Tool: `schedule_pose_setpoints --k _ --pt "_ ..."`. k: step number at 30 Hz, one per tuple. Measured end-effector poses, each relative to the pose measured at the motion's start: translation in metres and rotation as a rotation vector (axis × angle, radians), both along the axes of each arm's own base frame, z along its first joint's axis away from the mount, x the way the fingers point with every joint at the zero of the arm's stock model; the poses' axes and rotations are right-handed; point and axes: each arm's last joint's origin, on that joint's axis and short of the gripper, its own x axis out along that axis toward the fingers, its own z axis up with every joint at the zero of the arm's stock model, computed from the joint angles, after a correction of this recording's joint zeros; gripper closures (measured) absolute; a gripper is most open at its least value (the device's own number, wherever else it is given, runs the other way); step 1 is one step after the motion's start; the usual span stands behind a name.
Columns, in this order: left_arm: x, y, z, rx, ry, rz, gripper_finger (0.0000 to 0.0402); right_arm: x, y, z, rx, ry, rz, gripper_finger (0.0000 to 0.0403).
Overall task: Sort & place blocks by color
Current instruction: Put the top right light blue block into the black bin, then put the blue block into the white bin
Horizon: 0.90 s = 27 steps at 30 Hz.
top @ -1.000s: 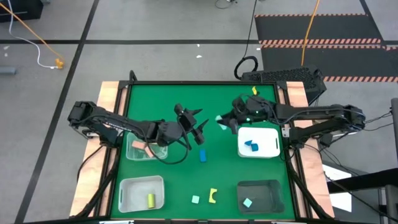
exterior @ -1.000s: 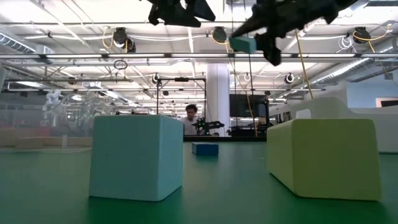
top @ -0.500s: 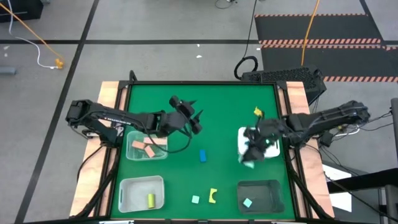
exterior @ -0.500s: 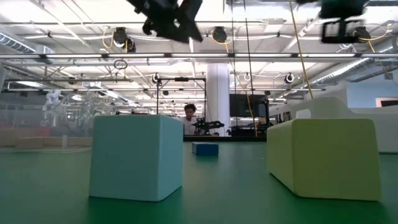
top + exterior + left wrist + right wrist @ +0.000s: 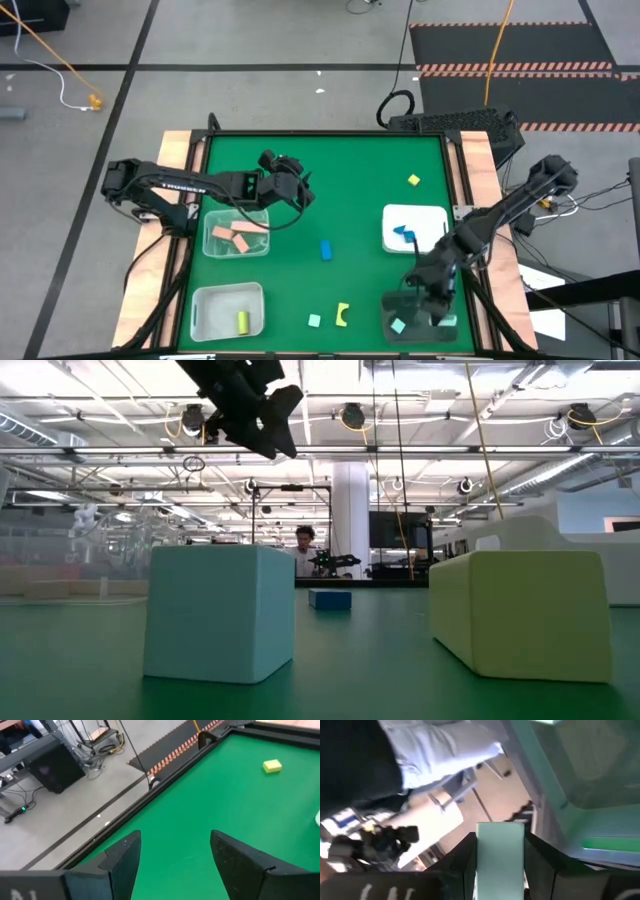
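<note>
Right gripper (image 5: 441, 316), lower right of the high view over the dark tray (image 5: 392, 300), pinches a light teal block (image 5: 500, 857), seen also by its wrist camera; left gripper (image 5: 303, 192) hangs spread, empty.

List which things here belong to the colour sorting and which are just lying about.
Job:
- blue rectangular block
- light teal cube
- yellow arch block
- small yellow block
- light teal block, gripped by right gripper
- dark rectangular tray

Lying about:
- dark hazard-striped floor mat
- person in the background
</note>
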Motion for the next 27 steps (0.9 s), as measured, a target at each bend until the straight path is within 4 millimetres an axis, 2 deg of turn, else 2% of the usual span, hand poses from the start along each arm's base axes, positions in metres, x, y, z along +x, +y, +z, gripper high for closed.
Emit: schedule_pose_setpoints --k 3,7,17,24,27 --pt "0.000 0.000 0.000 -0.008 -0.013 0.009 0.0160 0.003 0.005 -0.010 -0.052 0.021 0.002 0.0289" --pt "0.000 0.000 0.000 -0.028 -0.031 0.023 0.0160 0.007 0.006 -0.018 -0.115 0.039 -0.057 0.0254" --pt "0.000 -0.008 -0.002 -0.071 -0.041 -0.007 0.0160 0.011 0.006 -0.023 -0.175 0.004 -0.097 0.0204" --pt "0.004 -0.026 -0.005 -0.237 0.008 -0.305 0.0160 0.014 0.000 -0.014 -0.189 -0.138 -0.132 0.0205" --pt "0.004 -0.032 -0.006 -0.281 0.004 -0.351 0.0160 0.016 -0.007 -0.013 -0.229 -0.190 -0.135 0.0211"
